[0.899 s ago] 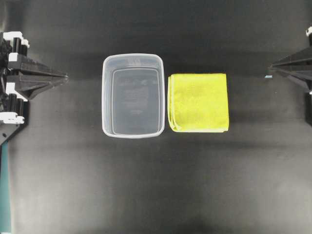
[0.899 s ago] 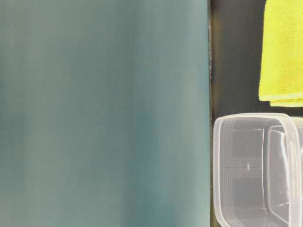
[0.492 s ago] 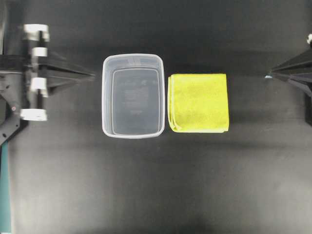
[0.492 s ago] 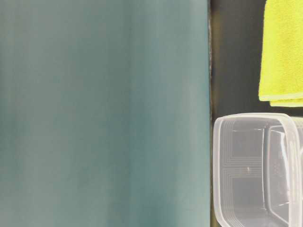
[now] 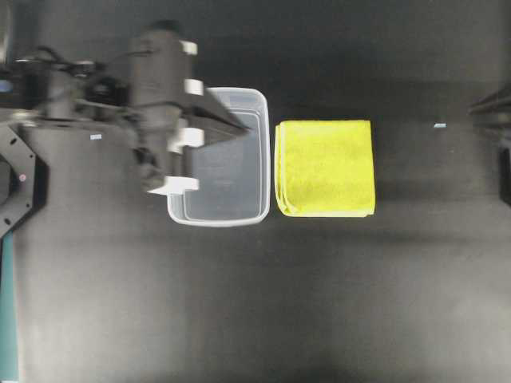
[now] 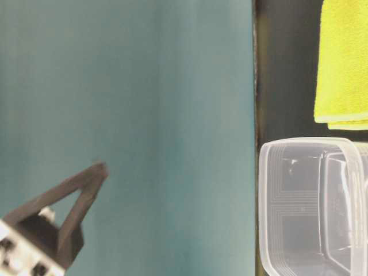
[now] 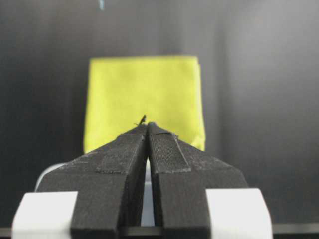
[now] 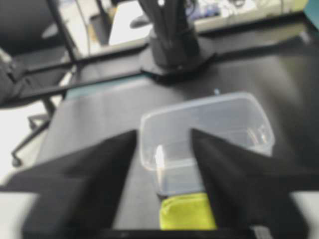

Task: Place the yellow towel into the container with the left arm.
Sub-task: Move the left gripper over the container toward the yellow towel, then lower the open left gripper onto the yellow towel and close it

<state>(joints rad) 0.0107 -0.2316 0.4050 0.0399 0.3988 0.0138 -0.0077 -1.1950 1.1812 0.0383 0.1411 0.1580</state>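
Overhead, the left gripper (image 5: 243,128) is seen above the clear container (image 5: 217,215), clenched and empty; the yellow towel (image 5: 325,167) lies just beside it. The right gripper (image 8: 162,144), blurred, is seen parted only in its wrist view.

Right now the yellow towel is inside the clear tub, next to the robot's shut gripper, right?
Not quite. The towel is not inside the tub; it lies on the table beside it, as the overhead view shows. The left gripper, above the tub, is shut.
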